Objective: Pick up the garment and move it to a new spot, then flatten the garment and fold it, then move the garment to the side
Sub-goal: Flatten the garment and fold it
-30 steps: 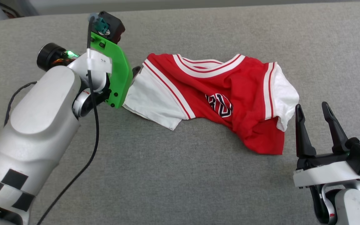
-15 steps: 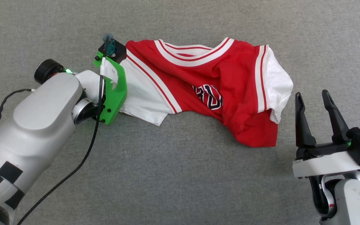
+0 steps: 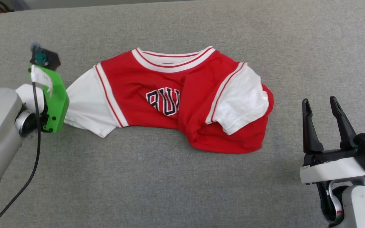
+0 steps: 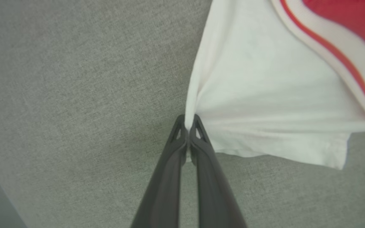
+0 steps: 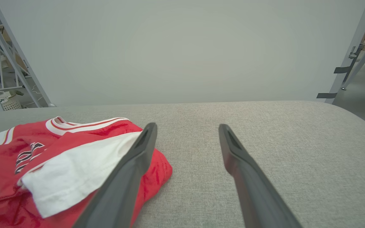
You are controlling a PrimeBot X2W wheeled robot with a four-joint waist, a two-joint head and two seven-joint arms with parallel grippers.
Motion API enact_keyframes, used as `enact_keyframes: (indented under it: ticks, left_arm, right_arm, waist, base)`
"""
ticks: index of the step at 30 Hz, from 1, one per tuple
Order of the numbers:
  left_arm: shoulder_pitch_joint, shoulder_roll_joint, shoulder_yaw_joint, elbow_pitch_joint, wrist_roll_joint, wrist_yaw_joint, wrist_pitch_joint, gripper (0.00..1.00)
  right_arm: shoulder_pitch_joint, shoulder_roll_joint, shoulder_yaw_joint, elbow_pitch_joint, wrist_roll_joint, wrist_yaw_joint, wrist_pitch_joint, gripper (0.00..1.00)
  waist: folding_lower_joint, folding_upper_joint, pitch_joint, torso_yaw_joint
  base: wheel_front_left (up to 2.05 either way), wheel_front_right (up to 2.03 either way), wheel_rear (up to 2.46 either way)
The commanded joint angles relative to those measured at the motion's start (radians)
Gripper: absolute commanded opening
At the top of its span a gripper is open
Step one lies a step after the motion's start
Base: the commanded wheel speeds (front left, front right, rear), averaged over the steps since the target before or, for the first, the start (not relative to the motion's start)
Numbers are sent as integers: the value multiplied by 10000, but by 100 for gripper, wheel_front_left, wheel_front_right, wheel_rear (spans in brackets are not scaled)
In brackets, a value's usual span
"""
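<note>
The garment (image 3: 138,79) is a red jersey with white sleeves and black lettering, lying crumpled on the grey cloth surface (image 3: 182,183). Its right sleeve (image 3: 239,98) is folded over the red body. In the left wrist view my left gripper (image 4: 188,122) is shut on the edge of the other white sleeve (image 4: 265,95), the cloth pinched between its tips. From the head view, the green wrist mount (image 3: 54,98) hides those fingers. My right gripper (image 3: 320,103) stands open to the right of the garment, apart from it. In the right wrist view its fingers (image 5: 138,158) point past the garment (image 5: 59,164).
The grey surface has free room in front of and right of the garment. Its far edge (image 3: 106,8) runs along the top of the head view. Beyond it stand a pale wall (image 5: 182,47), metal racks (image 5: 17,63) and a basket (image 5: 2,104).
My left gripper has shut on the white sleeve, and the garment has shifted left, away from my right gripper; the right sleeve now lies folded over. The head camera has shifted too.
</note>
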Motion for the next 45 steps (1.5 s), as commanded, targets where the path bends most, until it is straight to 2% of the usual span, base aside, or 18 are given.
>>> enact_keyframes:
  ticks: [1,3,4,5,8,10,15,19,22,26,29,32,34,35,38,41,45]
  left_arm:
    - [283,4,18,125,-79,26,-95,0]
    - [480,-90,73,311,-145,115,-378,0]
    - [546,-159,100,369,-136,173,-577,47]
    - [632,-268,112,424,-103,228,-841,100]
    - [802,-502,186,506,121,393,-1913,100]
    - [880,-635,405,492,306,636,-3140,100]
    - [1344,-824,1055,114,799,1581,-6604,100]
    - [1991,-797,1421,-464,958,2237,-8285,100]
    - [2556,-788,1883,-1218,1067,2873,-8737,100]
    - [3561,-809,2836,-2979,1928,3863,-8821,100]
    - [4624,-1000,3825,-4384,2820,4573,-8825,100]
    - [5582,-1315,4733,-5413,3647,5032,-8826,100]
    - [6234,-1577,5270,-6060,4263,5202,-8827,100]
    - [6868,-1914,5785,-6615,4805,5353,-8827,100]
    - [7666,-2448,6295,-7170,5491,5267,-8828,100]
    - [8122,-2989,6670,-7360,5902,5005,-8828,100]
    - [8359,-3818,7062,-7346,6393,4493,-8828,100]
  right_arm:
    - [84,-5,-29,2,-89,-9,-21,100]
    - [93,-5,-29,14,-114,-9,-21,100]
    - [102,-5,-30,19,-121,-9,-21,100]
    - [122,-5,-43,30,-133,-9,-21,100]
    - [159,-35,-75,67,-176,-9,-21,100]
    - [171,-91,-170,25,-187,-9,-21,100]
    - [57,-476,-576,-150,-179,-9,-21,100]
    - [-413,-1031,-755,-328,-137,-9,-21,100]
    - [-902,-1529,-750,-279,-45,-9,-21,100]
    - [-1690,-2529,-230,147,133,-9,-21,100]
    - [-2381,-3384,686,877,496,-9,-21,100]
    - [-3203,-4267,1784,1700,1131,-9,243,100]
    - [-3887,-4877,2746,2075,1685,-9,942,100]
    - [-4600,-5434,3714,2283,2359,-9,1868,100]
    - [-5690,-6247,5277,2482,3431,-9,3660,100]
    - [-6637,-6839,6494,2546,4497,-9,5462,100]
    - [-7774,-7224,7759,2687,5919,-9,7922,100]
  waist:
    - [0,0,0,19]
    - [0,0,16,20]
    - [0,0,11,23]
    - [0,0,-23,42]
    - [0,0,-202,96]
    - [0,0,-398,167]
    - [0,0,-939,494]
    - [0,0,-1175,774]
    - [0,0,-1263,974]
    - [0,0,-1263,1266]
    - [0,0,-1216,1461]
    - [0,0,-1117,1633]
    - [0,0,-999,1733]
    - [0,0,-841,1849]
    - [0,0,-558,2072]
    - [0,0,-238,2312]
    - [0,0,214,2649]
  base:
    - [0,0,0]
    - [0,0,0]
    - [0,0,0]
    - [0,0,0]
    - [0,0,0]
    - [0,0,0]
    - [0,0,0]
    - [0,0,0]
    - [0,0,0]
    - [0,0,0]
    - [0,0,0]
    - [0,0,0]
    - [0,0,0]
    - [0,0,0]
    - [0,0,0]
    - [0,0,0]
    - [0,0,0]
